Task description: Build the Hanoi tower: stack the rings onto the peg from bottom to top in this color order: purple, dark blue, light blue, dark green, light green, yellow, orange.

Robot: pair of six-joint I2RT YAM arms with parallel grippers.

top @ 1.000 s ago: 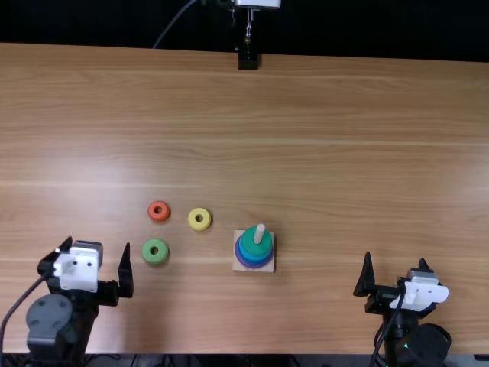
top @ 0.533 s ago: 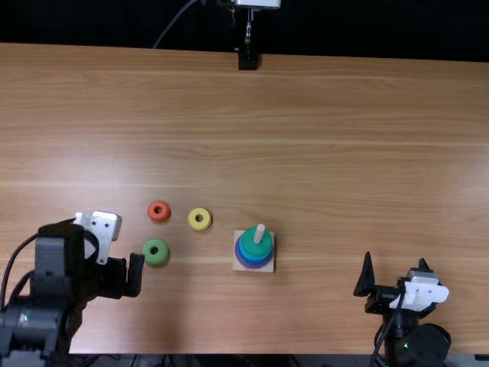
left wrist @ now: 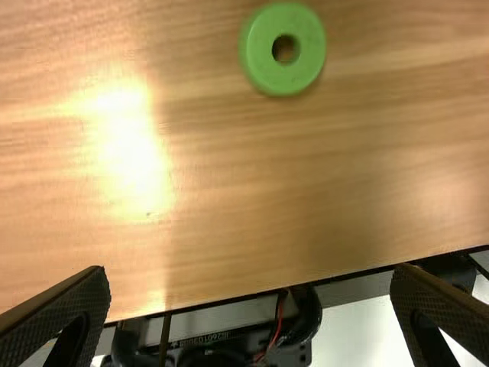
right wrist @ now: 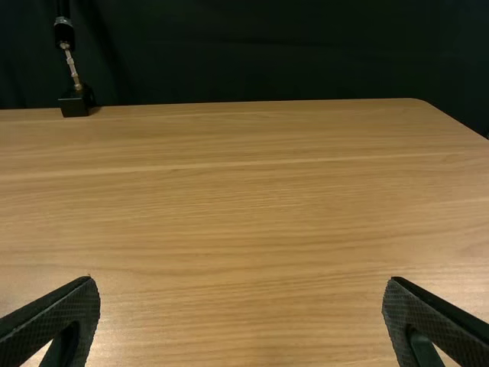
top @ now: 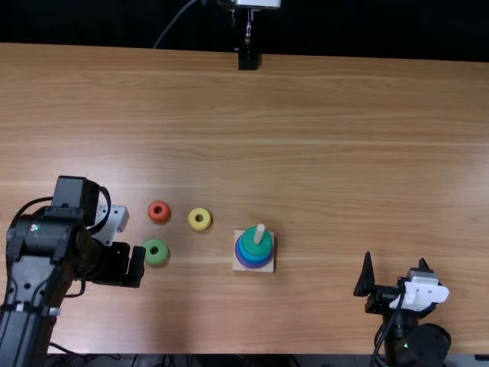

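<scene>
In the top view my left gripper [top: 131, 266] is over the table just beside the light green ring [top: 156, 252]. The orange ring [top: 159, 212] and yellow ring [top: 199, 219] lie flat beyond it. On the wooden peg [top: 260, 233] sit a dark green ring [top: 257, 243], a light blue one below it, then blue and purple at the base. My right gripper [top: 395, 277] stands at the near right. The left wrist view has my left gripper [left wrist: 248, 310] wide open, with the light green ring [left wrist: 284, 49] away from its fingers. My right gripper [right wrist: 241, 317] is open and holds nothing.
The square peg base [top: 271, 267] rests near the middle of the wooden table [top: 344, 153]. A black stand [top: 247, 59] is at the far edge. Cables and dark hardware [left wrist: 252, 344] lie past the table's near edge.
The left arm has swung and tipped its gripper downward, moving slightly right, close to the light green ring. The right arm and the rings have kept still.
</scene>
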